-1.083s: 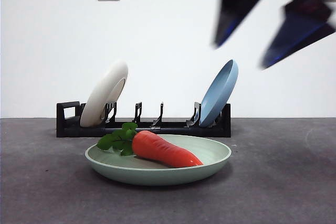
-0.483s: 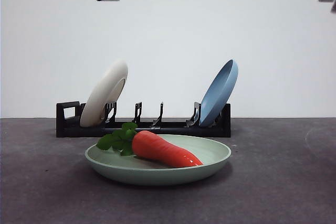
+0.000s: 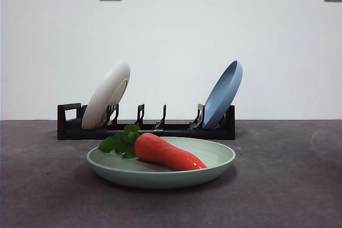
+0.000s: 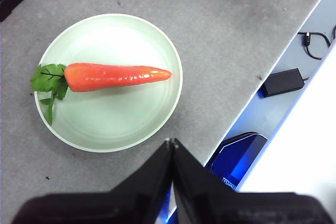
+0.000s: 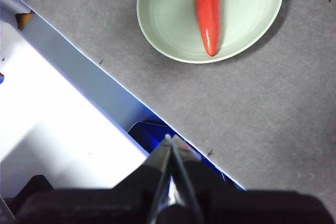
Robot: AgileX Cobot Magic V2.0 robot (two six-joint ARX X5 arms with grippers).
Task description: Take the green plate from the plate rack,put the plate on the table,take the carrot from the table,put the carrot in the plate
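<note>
- Both arms sit further out than a moment back, and the right one higher: the big dark shapes that crossed the upper right of the front view are gone, and only black tips remain at the two top corners. Nothing on the table has shifted.
- Left gripper [image 4: 172, 142]: jaws pressed tip to tip, holding nothing, raised well above the table [image 3: 288, 185] near its edge, with the plate below and ahead of it.
- Plate rack [image 3: 144, 126]: long, black, standing behind the plate. A cream-white plate [image 3: 107, 95] leans at its left end, a blue plate [image 3: 223, 94] at its right end; the middle slots hold nothing.
- Green plate [image 3: 160, 177]: flat on the table just in front of the rack, out of its slot.
- Carrot [image 3: 166, 153]: lying inside the green plate, long axis across it, leaves to the left, tip to the right.
- Right gripper [image 5: 170, 140]: jaws likewise closed and empty, high over the table edge, well apart from the plate.
- Judgement: both placements look done; no further grasp appears needed, and neither arm is clearly the nearer.
</note>
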